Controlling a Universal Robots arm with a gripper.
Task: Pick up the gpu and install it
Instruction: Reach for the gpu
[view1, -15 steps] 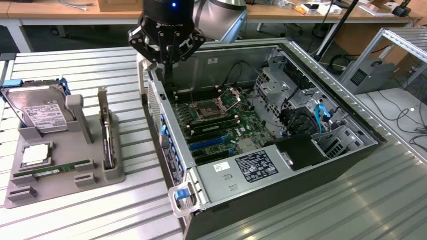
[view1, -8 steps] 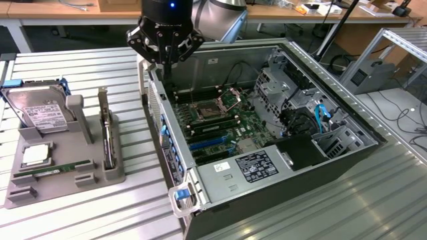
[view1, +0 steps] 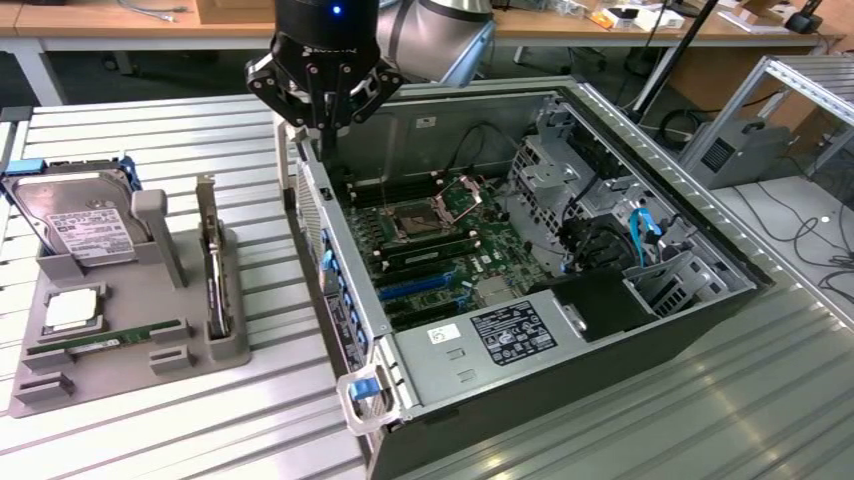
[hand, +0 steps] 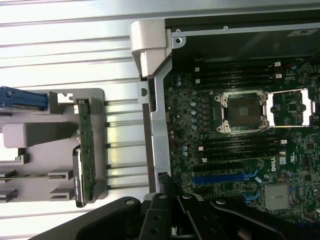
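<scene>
The gpu (view1: 211, 268) is a thin dark card with a silver bracket. It stands on edge in a slot of the grey holder tray (view1: 127, 375), at the exterior view's left of the open computer case (view1: 534, 250). In the wrist view the gpu (hand: 84, 150) shows edge-on in the same tray (hand: 35, 165). My gripper (view1: 324, 128) hangs above the case's back corner wall, well apart from the card, and is shut with nothing in it. Its dark linkage and closed gripper tips (hand: 170, 192) sit over the case's side wall.
The tray also holds a hard drive (view1: 80, 228) in a blue frame, a processor (view1: 74, 310) and a green memory stick (view1: 123, 340). Inside the case lie the motherboard with an open socket (hand: 243, 111) and blue card slots (hand: 225, 177). A ribbed metal table (view1: 160, 440) lies underneath.
</scene>
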